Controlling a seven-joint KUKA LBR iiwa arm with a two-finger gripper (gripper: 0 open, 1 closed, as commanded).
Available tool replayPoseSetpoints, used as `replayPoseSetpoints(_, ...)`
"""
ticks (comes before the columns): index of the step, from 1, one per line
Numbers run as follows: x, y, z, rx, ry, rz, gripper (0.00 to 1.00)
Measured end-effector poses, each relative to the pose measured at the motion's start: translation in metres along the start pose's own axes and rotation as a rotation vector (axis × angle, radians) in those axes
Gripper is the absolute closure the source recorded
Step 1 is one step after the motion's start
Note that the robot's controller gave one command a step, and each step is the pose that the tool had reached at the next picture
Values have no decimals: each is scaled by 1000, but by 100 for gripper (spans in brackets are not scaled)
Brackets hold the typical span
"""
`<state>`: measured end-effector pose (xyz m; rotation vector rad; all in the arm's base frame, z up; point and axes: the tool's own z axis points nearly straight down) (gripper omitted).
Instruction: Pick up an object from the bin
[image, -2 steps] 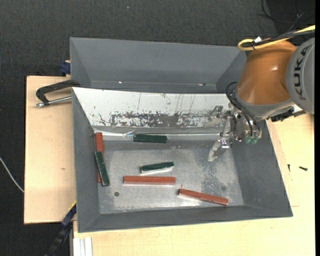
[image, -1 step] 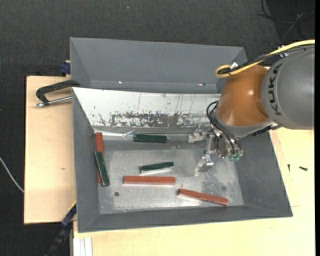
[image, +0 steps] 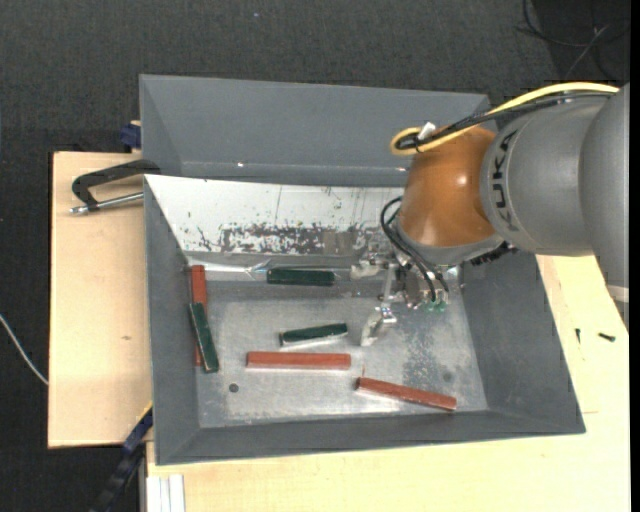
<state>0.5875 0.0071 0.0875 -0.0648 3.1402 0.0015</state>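
Your gripper (image: 385, 312) hangs low in the bin (image: 520, 330), just right of the middle green bar (image: 314, 333). Nothing shows in its grasp, and you cannot tell whether it is apart or together. This looks like the approach. That bar is the nearest candidate, so centre over it, square across its length, then descend.

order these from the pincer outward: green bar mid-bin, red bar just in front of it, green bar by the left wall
1. green bar mid-bin: nearest, just left of the pincer.
2. red bar: in front of that one, a little further left.
3. green bar by the left wall: farthest, right across the bin floor.
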Motion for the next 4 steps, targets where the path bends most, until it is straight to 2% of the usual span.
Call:
replayPoseSetpoints(1,8,37,9,1,10,-91,100)
replayPoseSetpoints(2,7,37,9,2,9,-91,100)
replayPoseSetpoints(3,11,33,-39,0,1,-82,100)
replayPoseSetpoints(4,23,52,-130,0,-5,-102,100)
